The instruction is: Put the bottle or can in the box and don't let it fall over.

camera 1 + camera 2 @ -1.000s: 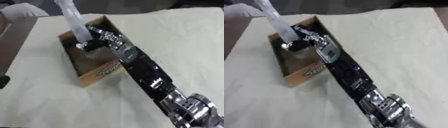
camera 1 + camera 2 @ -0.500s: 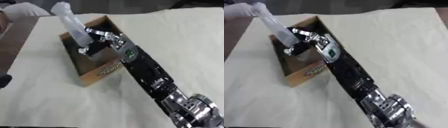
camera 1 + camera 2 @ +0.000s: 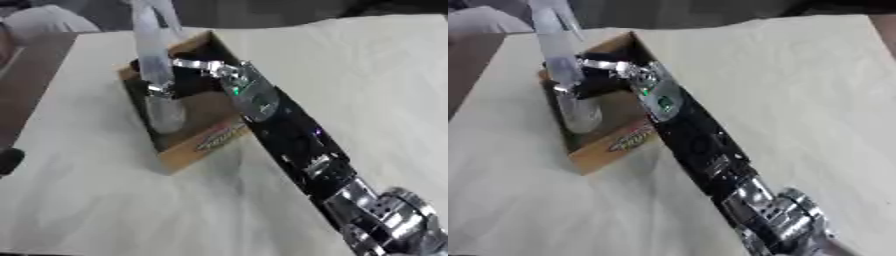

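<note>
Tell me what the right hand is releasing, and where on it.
The right hand is releasing a clear plastic bottle around its middle, fingers opening round it, inside the cardboard box.

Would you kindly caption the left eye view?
Right hand releases a clear bottle upright inside the cardboard box.

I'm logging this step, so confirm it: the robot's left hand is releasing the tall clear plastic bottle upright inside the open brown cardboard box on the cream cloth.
One detail is wrong: it is the right hand, whose black arm comes in from the lower right of the left eye view. It is releasing the tall clear plastic bottle roughly upright inside the open brown cardboard box on the cream cloth. A dark shape at the left edge may be the left hand.
</note>
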